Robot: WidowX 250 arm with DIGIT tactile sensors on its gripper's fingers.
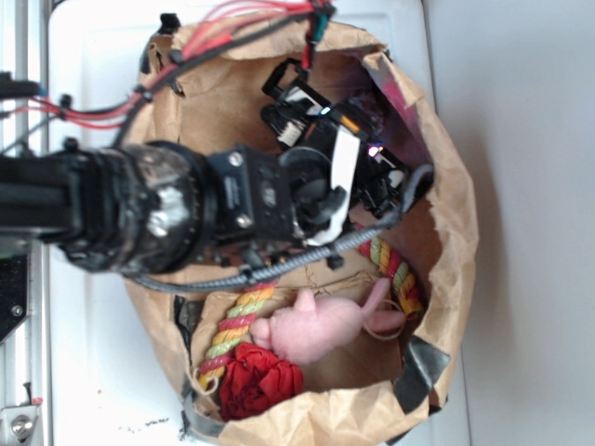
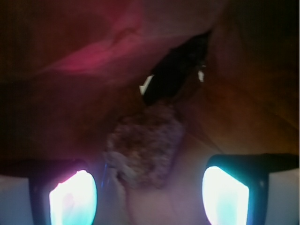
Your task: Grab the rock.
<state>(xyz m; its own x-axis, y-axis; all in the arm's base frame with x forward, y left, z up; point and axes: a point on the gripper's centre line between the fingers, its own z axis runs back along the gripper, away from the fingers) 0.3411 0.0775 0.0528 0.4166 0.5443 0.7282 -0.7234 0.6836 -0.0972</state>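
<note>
In the wrist view the rock [image 2: 146,146], a rough brown-grey bumpy lump, lies just ahead of my gripper [image 2: 149,197], roughly centred between the two glowing pads [image 2: 74,199]. The jaws stand wide apart with nothing clamped between them. In the exterior view the gripper [image 1: 395,181] reaches into the upper right of a brown paper bag [image 1: 460,223]; the rock shows there between the fingertips.
Inside the bag lie a pink plush toy [image 1: 321,325], a red ruffled fabric ball [image 1: 260,381] and a coloured braided rope [image 1: 237,325]. The bag's paper walls rise close around the gripper. A piece of black tape shows on the paper beyond the rock.
</note>
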